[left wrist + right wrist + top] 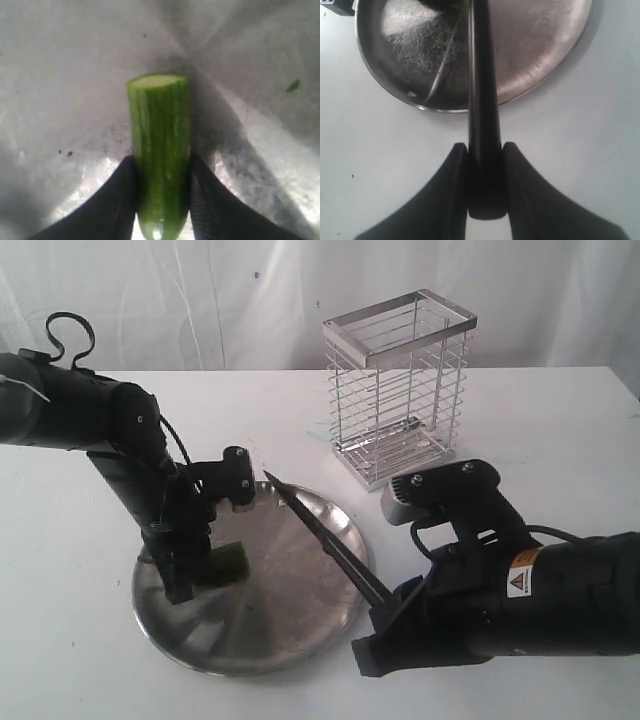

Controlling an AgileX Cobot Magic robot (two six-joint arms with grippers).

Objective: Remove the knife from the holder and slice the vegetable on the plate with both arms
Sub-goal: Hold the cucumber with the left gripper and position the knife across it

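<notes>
Nearest me, the right gripper (485, 149) was clamped on the black handle of the knife (322, 537), the blade angled out over the steel plate (290, 625) with its point toward the left arm. Further in, the left gripper (161, 162) had its fingers pressed against both sides of the cucumber (159, 120), which lay on the plate, cut end away from the claw. I judged it firm but slick-skinned and apt to roll, so a hold near the rounded end, clear of the blade, suited. Beyond stood the wire holder (400, 390), no knife in it.
</notes>
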